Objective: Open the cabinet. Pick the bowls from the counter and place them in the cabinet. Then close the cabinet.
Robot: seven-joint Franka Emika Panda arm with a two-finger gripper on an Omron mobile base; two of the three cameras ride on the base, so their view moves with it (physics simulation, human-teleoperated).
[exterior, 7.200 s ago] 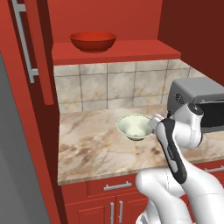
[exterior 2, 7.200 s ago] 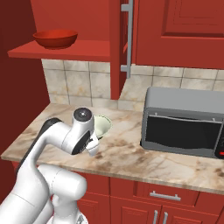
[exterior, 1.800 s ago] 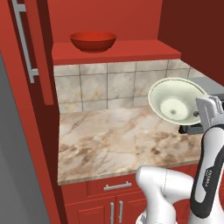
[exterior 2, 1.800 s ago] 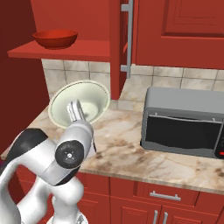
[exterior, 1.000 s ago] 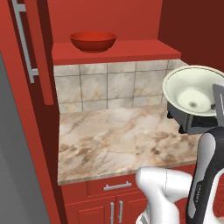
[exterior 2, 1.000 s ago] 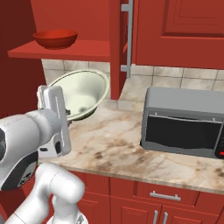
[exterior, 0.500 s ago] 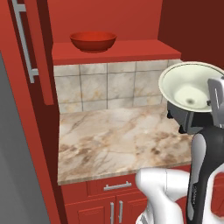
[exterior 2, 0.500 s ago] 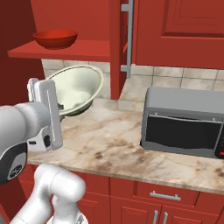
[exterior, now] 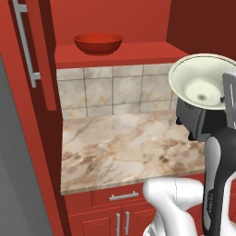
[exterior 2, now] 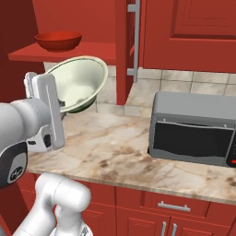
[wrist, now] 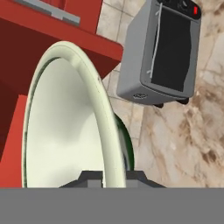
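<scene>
Pale greenish-white round bowl w/ dark green foot (wrist: 70,131) is in the two-finger gripper (wrist: 114,176), jaws pinched tight on its rim at the hand, bowl tipped on edge, well above the veined marble counter (exterior: 124,147). Step, by my read: carrying 2nd bowl to the tall red wall cabinet (exterior 2: 126,46). Next: raise, level, set it on the red inner shelf (exterior: 120,53) beside the glossy red bowl (exterior: 98,43) farther back.
</scene>
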